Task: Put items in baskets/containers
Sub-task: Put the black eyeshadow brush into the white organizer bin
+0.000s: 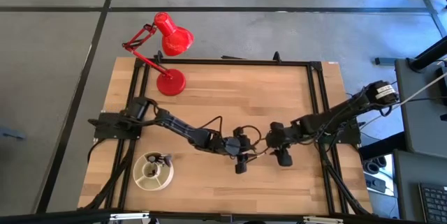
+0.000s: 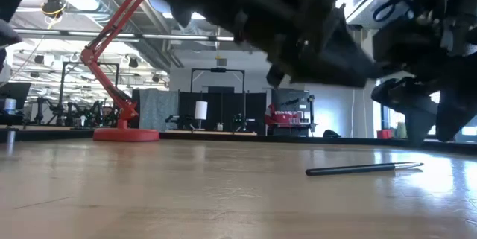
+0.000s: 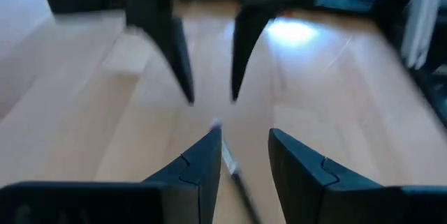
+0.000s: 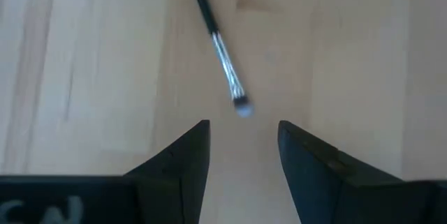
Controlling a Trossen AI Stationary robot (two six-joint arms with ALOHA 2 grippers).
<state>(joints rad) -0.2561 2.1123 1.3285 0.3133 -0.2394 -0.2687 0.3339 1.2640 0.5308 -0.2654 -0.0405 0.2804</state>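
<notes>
One thin makeup brush with a dark handle and silver ferrule lies flat on the wooden table near its middle. In the left wrist view the brush runs between the open fingers of my left gripper, its pale tip toward my right gripper, which points down just beyond it. In the right wrist view the brush's tip lies just ahead of my open right gripper. Both grippers face each other over it, left and right. The cream dish at the near left holds a few brushes.
A red desk lamp stands with its round base at the far left of the table, also in the low view. A black frame runs along the table's edges. Bare wood lies between the dish and the grippers.
</notes>
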